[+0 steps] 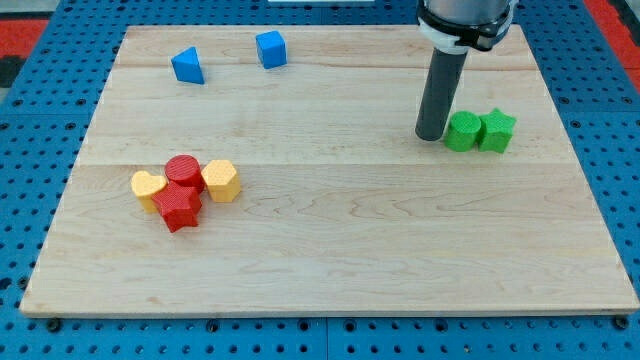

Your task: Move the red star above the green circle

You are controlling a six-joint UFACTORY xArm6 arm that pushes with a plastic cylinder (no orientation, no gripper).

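The red star (177,208) lies at the view's lower left, in a cluster with a red circle (184,171) just above it, a yellow heart (148,187) to its left and a yellow hexagon (220,180) to its right. The green circle (462,131) sits at the view's right, touching a green star (496,130) on its right. My tip (432,136) stands just left of the green circle, close to it or touching it, far to the right of the red star.
A blue triangle (187,66) and a blue cube (270,49) lie near the view's top left. The wooden board (330,250) rests on a blue perforated surface; its edges are near the green blocks on the right.
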